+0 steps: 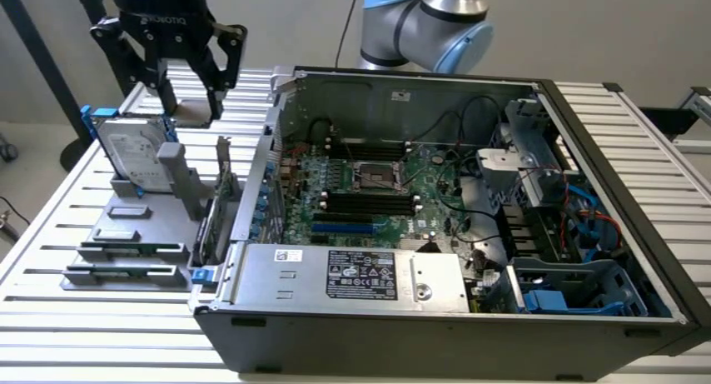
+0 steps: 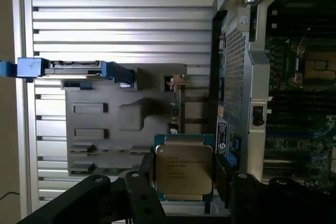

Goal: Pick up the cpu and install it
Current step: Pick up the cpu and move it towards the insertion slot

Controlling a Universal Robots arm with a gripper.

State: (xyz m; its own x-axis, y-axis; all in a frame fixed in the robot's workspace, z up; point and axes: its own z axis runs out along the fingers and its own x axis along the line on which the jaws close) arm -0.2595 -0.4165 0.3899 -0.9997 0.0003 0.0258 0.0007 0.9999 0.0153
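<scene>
The cpu (image 2: 184,169) is seen clamped between the two fingers of the tool (image 1: 191,107), gripped across opposite edges, its shiny lettered lid turned toward the wrist camera. In the exterior view the tool is held clear of the slatted counter (image 1: 56,317), above the far end of a grey parts tray (image 1: 122,242) and just beside an upright hard drive (image 1: 128,155) in its blue bracket. The open computer case (image 1: 444,326) is set to the exterior view's right of the tray. The empty socket (image 1: 372,177) on the green motherboard (image 1: 367,213) is found well apart from the tool, off toward that same right side and lower down, past the case wall. The cpu being nearly square, no long axis is to be reckoned with; the socket's frame is judged the thing its edges must be squared against. The pick-up is judged done, the installing not.
</scene>
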